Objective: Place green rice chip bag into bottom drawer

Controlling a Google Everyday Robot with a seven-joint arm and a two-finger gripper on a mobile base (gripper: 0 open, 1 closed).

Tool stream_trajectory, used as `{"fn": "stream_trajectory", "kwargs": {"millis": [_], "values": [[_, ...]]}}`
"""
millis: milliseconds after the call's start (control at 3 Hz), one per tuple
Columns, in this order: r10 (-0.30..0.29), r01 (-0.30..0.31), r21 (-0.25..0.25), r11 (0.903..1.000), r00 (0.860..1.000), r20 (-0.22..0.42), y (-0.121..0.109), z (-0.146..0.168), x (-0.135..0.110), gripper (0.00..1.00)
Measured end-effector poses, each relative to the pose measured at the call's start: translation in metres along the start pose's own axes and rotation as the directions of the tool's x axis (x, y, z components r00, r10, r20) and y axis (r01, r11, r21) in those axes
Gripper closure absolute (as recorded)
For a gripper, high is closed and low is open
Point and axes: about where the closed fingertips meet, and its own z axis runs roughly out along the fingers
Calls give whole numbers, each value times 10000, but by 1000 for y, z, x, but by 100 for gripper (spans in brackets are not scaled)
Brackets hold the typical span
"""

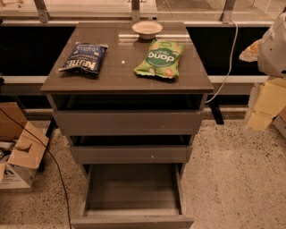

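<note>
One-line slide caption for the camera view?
Green rice chip bag on cabinet top near blue chip bag and bowl; bottom drawer open; gripper at right edge.

Speckled terrazzo floor, warm dim light. Grey-brown cabinet at centre. 12 o'clock: metal-posted window strip, dark panel beneath. 8 o'clock: cardboard boxes, black cable across floor. 2 o'clock: white cable. 3 o'clock: gripper, beside cabinet.

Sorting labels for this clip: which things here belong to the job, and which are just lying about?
Job: green rice chip bag on the cabinet top; bottom drawer, pulled open; gripper, at right edge.
Lying about: dark blue chip bag, bowl, cardboard boxes.
</note>
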Motion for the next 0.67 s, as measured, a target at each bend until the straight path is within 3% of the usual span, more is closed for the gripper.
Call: {"fn": "stream_trajectory", "kwargs": {"millis": [333, 667], "values": [[1, -1, 2, 10000, 10000, 1, 0, 0, 0, 0], [255, -267, 320, 9991, 9990, 376, -9, 4, -10, 0]]}}
